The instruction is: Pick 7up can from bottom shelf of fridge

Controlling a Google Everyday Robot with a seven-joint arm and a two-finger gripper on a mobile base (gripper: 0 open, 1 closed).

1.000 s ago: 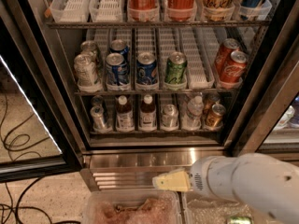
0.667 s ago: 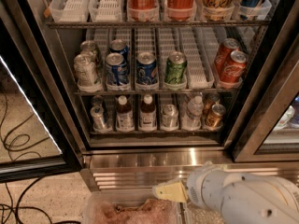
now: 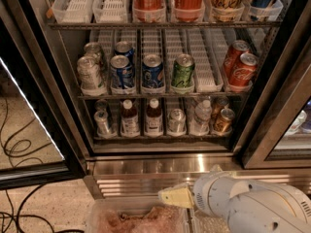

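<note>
The gripper [image 3: 176,197] is hanging low in the camera view, outside the fridge [image 3: 56,81], with its pale yellow tip pointing left. Whether it is open or closed cannot be told. The white arm [image 3: 252,208] is trailing off to the right behind it.

The 7up can [image 3: 177,120] is standing upright on the bottom shelf [image 3: 160,137], well apart from the gripper, almost straight above its tip in the view and deeper inside. The ribbed steel base [image 3: 146,168] is lying between the two. Nothing is touching the can.

Left of the can, two brown bottles [image 3: 141,117] are standing side by side, and further left a slim silver can [image 3: 103,122] is sitting near the shelf's end. Right of the can, a clear bottle [image 3: 201,118] is standing just beside it, with gold cans [image 3: 222,120] beyond.

On the rack above, a green can [image 3: 183,72] is sitting over the 7up can, with blue cans [image 3: 152,72] to its left and red cans [image 3: 240,68] far right.

Directly below the gripper, a clear plastic tub [image 3: 136,217] is showing pinkish contents. Black cables [image 3: 14,152] are lying on the floor far to its left.
</note>
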